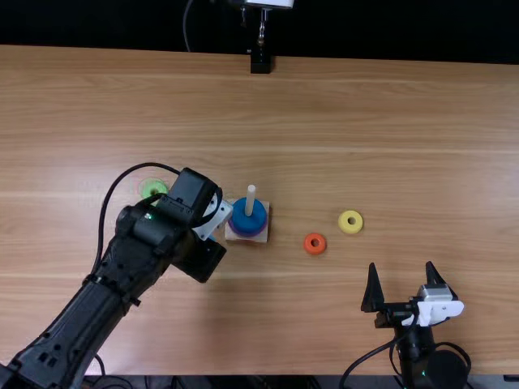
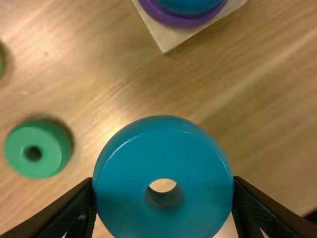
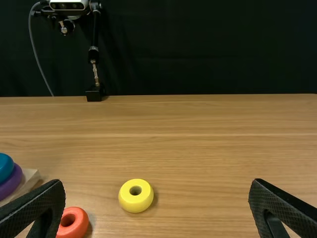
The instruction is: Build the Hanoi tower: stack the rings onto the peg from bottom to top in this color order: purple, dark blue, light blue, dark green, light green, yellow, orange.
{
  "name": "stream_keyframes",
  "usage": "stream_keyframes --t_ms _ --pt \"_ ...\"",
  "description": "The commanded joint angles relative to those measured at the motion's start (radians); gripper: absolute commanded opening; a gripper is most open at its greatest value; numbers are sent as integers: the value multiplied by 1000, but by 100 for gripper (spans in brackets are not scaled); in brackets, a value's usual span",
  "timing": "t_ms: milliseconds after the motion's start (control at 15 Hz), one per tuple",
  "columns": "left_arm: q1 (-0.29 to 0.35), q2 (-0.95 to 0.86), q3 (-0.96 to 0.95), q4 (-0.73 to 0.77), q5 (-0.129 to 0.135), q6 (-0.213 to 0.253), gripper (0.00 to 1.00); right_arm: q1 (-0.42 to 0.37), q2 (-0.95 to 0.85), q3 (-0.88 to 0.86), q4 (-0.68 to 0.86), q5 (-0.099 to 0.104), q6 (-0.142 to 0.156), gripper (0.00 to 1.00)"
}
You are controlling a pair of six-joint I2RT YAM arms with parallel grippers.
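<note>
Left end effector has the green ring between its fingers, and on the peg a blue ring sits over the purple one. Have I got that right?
Not quite: the left wrist view shows a blue ring between the fingers of the left end effector. The rest holds: on the peg, a blue ring sits over the purple one.

A black curtain (image 3: 198, 47) hangs behind the wooden table (image 3: 198, 119).

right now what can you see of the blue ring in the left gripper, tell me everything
The blue ring is thick and round-edged, smooth and slightly glossy, perhaps painted wood or plastic. Pale light shows through its round central hole. The left gripper holds it by opposite sides, apart from the stack on the base.
</note>
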Motion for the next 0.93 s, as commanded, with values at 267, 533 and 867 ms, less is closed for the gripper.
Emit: stream_keyframes --t_ms 267,533,867 --pt "8 71 334 -141 -1 -36 0 -10 -13 -10 3 -2 -5 100" --pt "7 169 506 -209 12 -49 0 -10 -13 -10 3 -2 -5 100" --pt "-4 267 646 -248 17 -51 0 -10 -13 -10 3 -2 -5 100"
